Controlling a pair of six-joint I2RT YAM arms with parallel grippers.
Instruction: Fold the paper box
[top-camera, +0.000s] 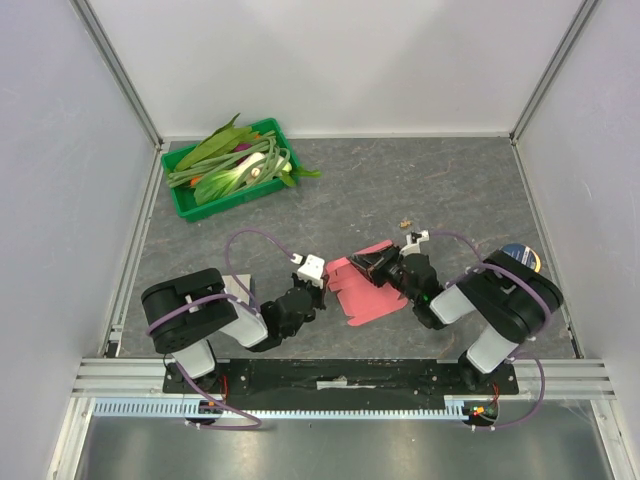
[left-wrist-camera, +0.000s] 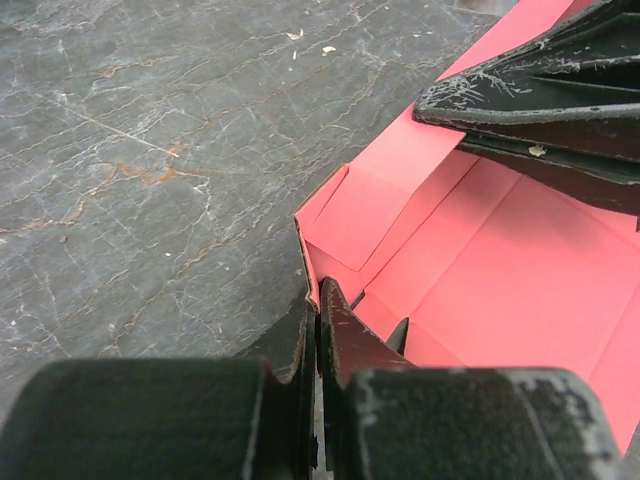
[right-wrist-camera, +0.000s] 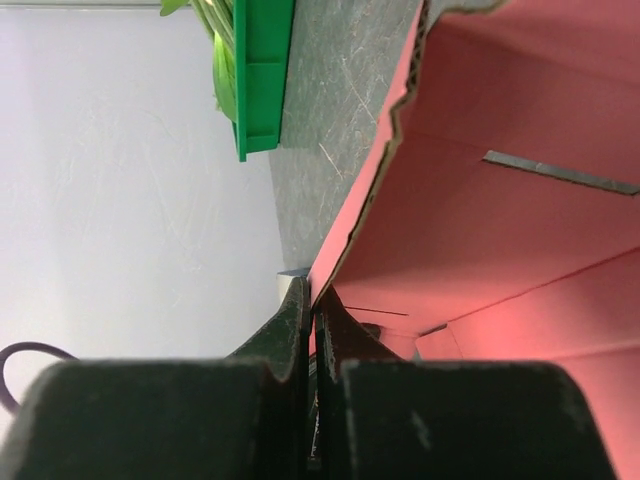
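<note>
The paper box (top-camera: 365, 295) lies on the dark stone-patterned table (top-camera: 420, 180), near the front edge and about midway between the two arms. It is pink-red cardboard, partly raised, and both arms grip it.

The left gripper (top-camera: 320, 285) comes in from the left. In its wrist view the left gripper (left-wrist-camera: 318, 297) has its jaws pressed together on the near-left corner of the paper box (left-wrist-camera: 500, 290), with the cardboard edge pinched between them. A small side flap stands up there, and crease lines run across the floor panel.

The right gripper (top-camera: 364, 263) reaches in from the right over the far part of the box. Its black fingers (left-wrist-camera: 540, 85) show at the upper right of the left wrist view, with pale scratches on them. In its own view the right gripper (right-wrist-camera: 312, 297) is closed tight on a jagged die-cut edge of the paper box (right-wrist-camera: 520, 200), which fills the right of the frame and runs off it. A thin dark slot (right-wrist-camera: 560, 172) crosses one panel.

Far left on the table sits a green tray (top-camera: 200, 212) of leafy green vegetables (top-camera: 235, 160). Its corner, the green tray (right-wrist-camera: 262, 80), also shows in the right wrist view.

A small brown scrap (top-camera: 405, 222) lies just beyond the box. A round blue-and-yellow thing (top-camera: 520, 257) is half hidden by the right arm, and any print on it is too small to read. A pale flat item (top-camera: 240, 284) is mostly covered by the left arm.
</note>
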